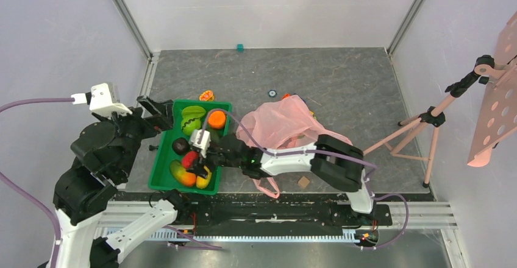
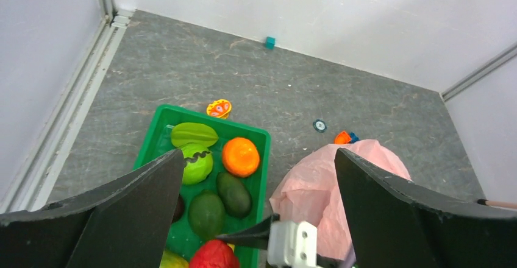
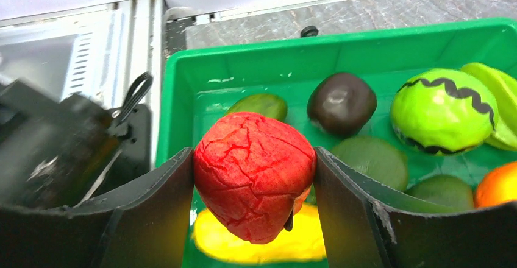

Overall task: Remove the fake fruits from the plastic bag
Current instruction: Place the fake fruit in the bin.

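Right end effector [image 3: 255,219] is clamped on a crackled red fake fruit [image 3: 250,170], held above the near end of a green tray [image 1: 160,158]. Inside the tray lie a mango-like fruit [image 1: 180,174], a yellow fruit [image 3: 231,246], an orange ball [image 1: 217,119], dark avocados [image 2: 233,193] and a lime-green fruit [image 3: 442,109] with a black zigzag. Left end effector [image 2: 259,157], jaws wide apart, hovers at the tray's far left corner. Right of the tray, the pink plastic bag [image 1: 280,122] lies crumpled on the counter [image 1: 341,79], partly under the right arm [image 1: 286,158].

Contents of bag [image 1: 277,122] obscured by pink film. Beneath red fruit [image 3: 253,173], yellow fruit [image 3: 213,246] partly hidden, cropped at bottom edge.
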You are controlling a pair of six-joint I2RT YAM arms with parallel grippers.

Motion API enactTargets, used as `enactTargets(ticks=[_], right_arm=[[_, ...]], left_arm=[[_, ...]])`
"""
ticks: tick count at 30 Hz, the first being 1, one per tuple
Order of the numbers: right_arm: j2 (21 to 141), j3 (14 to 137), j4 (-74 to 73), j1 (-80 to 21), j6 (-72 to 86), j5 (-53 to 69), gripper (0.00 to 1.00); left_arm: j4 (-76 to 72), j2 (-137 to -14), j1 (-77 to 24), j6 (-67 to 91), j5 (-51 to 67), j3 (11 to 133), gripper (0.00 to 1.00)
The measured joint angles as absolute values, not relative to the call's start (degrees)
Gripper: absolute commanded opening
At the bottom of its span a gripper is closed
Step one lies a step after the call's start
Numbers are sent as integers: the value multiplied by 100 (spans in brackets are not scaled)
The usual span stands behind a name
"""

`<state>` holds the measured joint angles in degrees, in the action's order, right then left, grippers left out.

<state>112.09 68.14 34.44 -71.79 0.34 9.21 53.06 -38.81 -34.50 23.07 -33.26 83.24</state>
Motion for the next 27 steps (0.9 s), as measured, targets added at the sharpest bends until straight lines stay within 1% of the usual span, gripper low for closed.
enactTargets(ticks=[2, 4, 7, 13, 19, 27], right_arm=[[11631, 7360, 3264, -7177, -73, 845, 50], [11961, 7815, 3070, -7179, -152, 779, 53], [12355, 8302, 2829, -7179, -255, 735, 63], [12505, 8355, 2515, -7179, -370, 554, 75], [12497, 8335, 2515, -7170, -513, 351, 79], [12488, 8329, 2512, -7074, -558, 268, 79]], left_arm=[[5424, -3822, -3450, 2307, -3415, 8331, 100], [5498, -3809, -3450, 2305, -3459, 8331, 100], [5586, -3800, -3450, 2305, -3505, 8331, 100], [5693, -3780, -3450, 2303, -3597, 8318, 100], [5697, -3776, -3450, 2303, -3594, 8215, 100], [5708, -3723, -3450, 2303, -3594, 8143, 100]])
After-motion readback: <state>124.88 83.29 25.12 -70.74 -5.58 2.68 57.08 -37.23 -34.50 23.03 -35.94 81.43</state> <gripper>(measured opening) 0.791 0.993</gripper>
